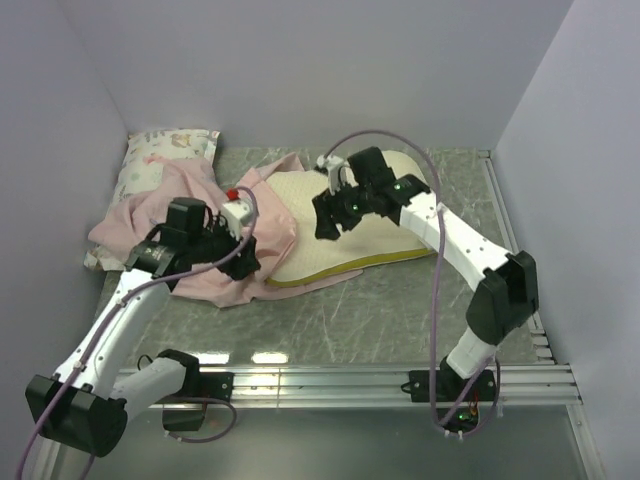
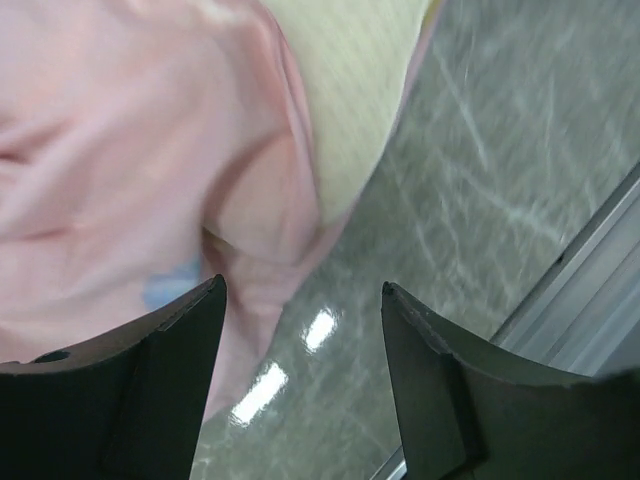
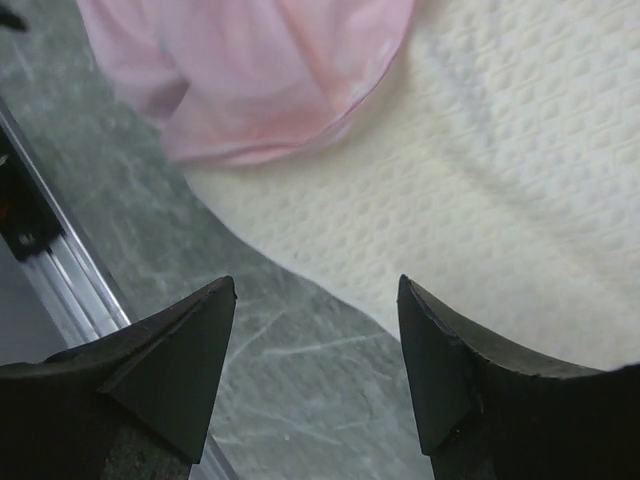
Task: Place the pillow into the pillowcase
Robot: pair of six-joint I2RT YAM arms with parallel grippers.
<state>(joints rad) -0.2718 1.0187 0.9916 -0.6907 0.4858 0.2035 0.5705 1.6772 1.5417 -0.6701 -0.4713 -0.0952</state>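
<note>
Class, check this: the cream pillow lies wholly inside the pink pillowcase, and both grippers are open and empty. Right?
No. The pillow is only partly inside: one end is under the pillowcase, the rest lies bare, as the top view shows. The left gripper and right gripper are open and empty.

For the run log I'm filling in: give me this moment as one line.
stage: pillowcase over one end of pillow | left gripper: open, above pillowcase edge | right gripper: open, above pillow edge

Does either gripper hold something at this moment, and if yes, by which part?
Nothing is held. The left gripper hangs open over the pillowcase, the right gripper open over the pillow.
</note>
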